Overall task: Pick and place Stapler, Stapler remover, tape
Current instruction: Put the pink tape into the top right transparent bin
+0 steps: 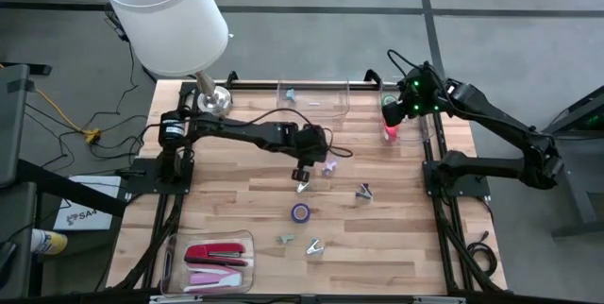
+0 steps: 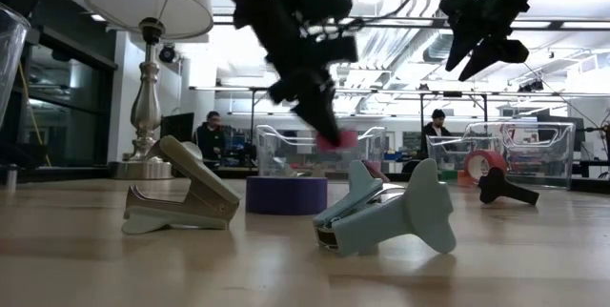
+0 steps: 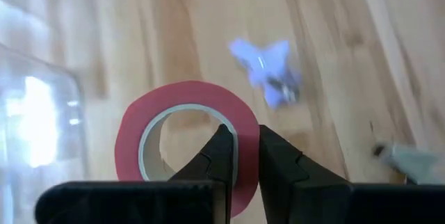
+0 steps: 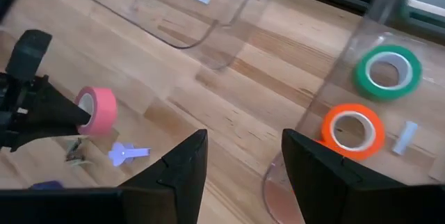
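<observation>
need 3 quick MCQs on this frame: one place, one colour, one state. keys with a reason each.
1. Where do the staplers lie?
A. In the clear tray at the table's near left corner
B. Beside the lamp
C. In the far right bin

2. What colour is the tape roll lying flat mid-table?
A. Green
B. Purple
C. Orange

3. What is the left tool doing?
A. Hanging open over the staplers
B. Shut on a stapler remover
C. Shut on the pink tape roll

Key: 1 A, the high view shows them in that tray. 2 B, the roll reads purple in the high and low views. 3 C, the left wrist view shows its fingers pinching the roll's wall.
</observation>
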### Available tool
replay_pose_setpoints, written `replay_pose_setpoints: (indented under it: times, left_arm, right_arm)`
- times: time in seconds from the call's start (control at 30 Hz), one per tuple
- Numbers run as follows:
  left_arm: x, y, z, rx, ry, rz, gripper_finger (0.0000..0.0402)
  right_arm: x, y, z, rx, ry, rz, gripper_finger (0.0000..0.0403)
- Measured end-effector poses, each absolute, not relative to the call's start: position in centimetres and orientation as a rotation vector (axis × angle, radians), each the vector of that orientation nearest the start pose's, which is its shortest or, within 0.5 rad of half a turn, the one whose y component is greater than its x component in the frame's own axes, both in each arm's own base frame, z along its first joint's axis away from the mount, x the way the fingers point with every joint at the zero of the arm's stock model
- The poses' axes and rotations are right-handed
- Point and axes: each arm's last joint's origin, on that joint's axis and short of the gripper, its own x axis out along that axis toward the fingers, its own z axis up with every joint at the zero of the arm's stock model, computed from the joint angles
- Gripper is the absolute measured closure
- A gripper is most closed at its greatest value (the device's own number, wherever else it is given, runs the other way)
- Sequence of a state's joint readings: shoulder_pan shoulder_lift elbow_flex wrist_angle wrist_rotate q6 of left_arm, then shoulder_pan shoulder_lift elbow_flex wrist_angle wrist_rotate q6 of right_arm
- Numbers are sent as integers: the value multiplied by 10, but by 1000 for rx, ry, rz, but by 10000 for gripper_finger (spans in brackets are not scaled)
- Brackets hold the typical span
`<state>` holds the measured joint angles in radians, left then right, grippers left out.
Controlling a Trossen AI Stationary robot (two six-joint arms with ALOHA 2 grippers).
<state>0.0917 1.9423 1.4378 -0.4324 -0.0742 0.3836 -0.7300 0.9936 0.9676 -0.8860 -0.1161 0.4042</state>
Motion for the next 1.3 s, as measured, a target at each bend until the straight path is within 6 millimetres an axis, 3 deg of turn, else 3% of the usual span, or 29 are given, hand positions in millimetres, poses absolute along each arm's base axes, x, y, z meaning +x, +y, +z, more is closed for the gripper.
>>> replay_pose_setpoints:
  times: [0.33, 0.7, 0.9, 1.07, 1.3]
  left_arm:
    - [438, 41, 287, 345, 739, -23, 368]
    - [436, 40, 375, 352, 565, -17, 368]
    - [427, 45, 394, 300, 561, -38, 368]
    - [414, 73, 405, 90, 511, -135, 368]
    - [411, 84, 421, 66, 386, -154, 368]
  right_arm:
    - [158, -109, 313, 630, 625, -461, 226]
    - [182, -94, 330, 398, 470, -264, 226]
    - [187, -89, 335, 328, 421, -234, 226]
    - [183, -84, 338, 304, 413, -260, 226]
    - [174, -77, 347, 265, 366, -302, 226]
